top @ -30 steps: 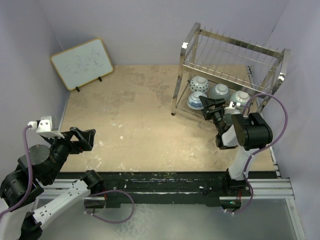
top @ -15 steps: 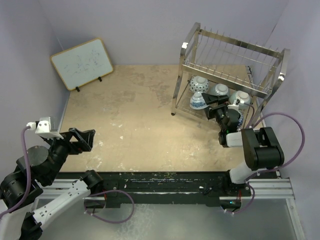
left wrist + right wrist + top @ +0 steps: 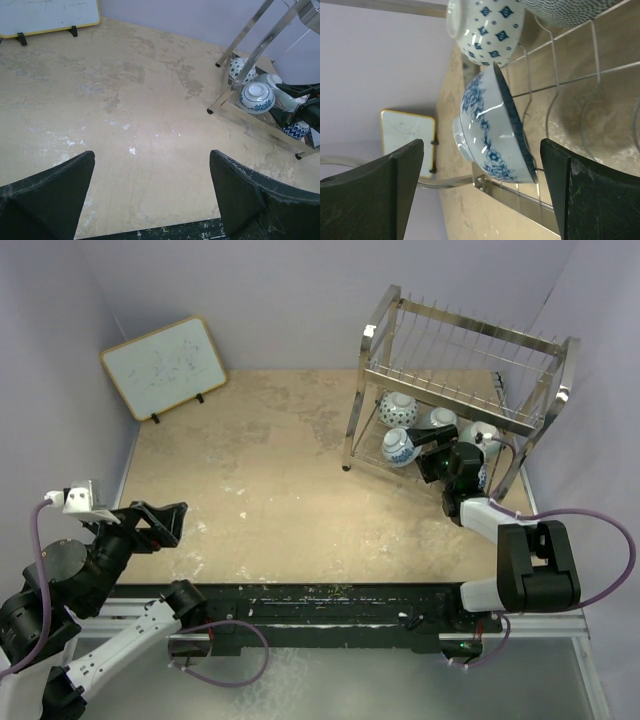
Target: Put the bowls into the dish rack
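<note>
The rack (image 3: 470,370) stands at 2 o'clock on the table (image 3: 280,470), its long axis running roughly from 10 to 4 o'clock. Every visible bowl is on its lower tier. The floral bowl (image 3: 490,135), at the 9 o'clock end, lies mouth-down on the wires, slightly tilted, foot ring up. The diamond bowl (image 3: 487,30) sits at its 12 o'clock. A pale bowl (image 3: 440,421) and a second pale bowl (image 3: 482,434) lie toward 3 o'clock, partly hidden by the upper wires. A dotted bowl (image 3: 565,10) is cut off by the frame. The right gripper (image 3: 430,452) is spread wide around the floral bowl, clamping nothing. The left gripper (image 3: 165,522), at 8 o'clock, gapes empty.
</note>
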`<state>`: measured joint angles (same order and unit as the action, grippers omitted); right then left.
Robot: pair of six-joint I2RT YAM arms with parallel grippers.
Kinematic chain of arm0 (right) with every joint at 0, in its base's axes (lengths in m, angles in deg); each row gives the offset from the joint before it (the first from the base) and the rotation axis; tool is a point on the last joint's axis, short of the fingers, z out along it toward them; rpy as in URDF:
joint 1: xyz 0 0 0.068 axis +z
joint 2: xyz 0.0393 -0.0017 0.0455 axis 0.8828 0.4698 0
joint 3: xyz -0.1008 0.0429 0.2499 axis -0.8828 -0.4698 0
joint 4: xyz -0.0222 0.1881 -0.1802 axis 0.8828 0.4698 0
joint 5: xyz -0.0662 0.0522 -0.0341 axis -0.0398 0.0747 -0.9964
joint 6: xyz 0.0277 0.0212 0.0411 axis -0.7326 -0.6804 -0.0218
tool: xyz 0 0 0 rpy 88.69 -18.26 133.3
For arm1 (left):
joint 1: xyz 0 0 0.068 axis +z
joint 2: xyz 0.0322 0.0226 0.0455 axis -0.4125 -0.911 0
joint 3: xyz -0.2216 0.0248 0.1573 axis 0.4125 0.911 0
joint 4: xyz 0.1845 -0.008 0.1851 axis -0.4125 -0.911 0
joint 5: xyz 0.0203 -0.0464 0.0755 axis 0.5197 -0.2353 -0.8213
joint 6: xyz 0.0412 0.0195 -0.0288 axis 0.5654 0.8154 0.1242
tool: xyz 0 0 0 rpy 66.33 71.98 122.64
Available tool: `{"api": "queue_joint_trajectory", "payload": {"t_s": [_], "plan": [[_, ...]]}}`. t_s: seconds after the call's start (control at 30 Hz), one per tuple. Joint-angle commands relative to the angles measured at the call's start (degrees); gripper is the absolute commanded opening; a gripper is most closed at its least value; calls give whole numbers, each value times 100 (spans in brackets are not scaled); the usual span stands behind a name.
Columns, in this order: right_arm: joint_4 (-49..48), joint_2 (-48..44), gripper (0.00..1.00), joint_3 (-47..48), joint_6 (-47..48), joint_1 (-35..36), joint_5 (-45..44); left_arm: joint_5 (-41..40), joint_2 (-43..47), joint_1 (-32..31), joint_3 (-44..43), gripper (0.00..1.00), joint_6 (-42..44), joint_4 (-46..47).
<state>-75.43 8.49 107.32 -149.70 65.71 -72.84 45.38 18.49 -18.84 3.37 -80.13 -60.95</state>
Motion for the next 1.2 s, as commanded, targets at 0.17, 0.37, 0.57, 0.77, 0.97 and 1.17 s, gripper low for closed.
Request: {"api": "queue_joint_trajectory", "payload": {"t_s": [0.17, 0.37, 0.57, 0.77, 0.97, 1.17], "plan": [[759, -328, 99, 122, 357, -30, -434, 33, 131, -22, 15, 99, -39, 84], [1781, -943, 99, 440, 898, -30, -912, 45, 72, -21, 31, 99, -48, 119], [2228, -1296, 99, 458, 1412, -34, -1018, 113, 48, -22, 153, 99, -47, 258], [2352, -1412, 99, 436, 1827, 17, -694, 130, -57, -22, 199, 99, -72, 290], [2777, -1445, 99, 698, 2418, 702, -869, 168, -143, -21, 303, 99, -106, 433], [3270, -1475, 99, 877, 2809, 1970, -1303, 246, -344, -22, 382, 99, -152, 552]]}}
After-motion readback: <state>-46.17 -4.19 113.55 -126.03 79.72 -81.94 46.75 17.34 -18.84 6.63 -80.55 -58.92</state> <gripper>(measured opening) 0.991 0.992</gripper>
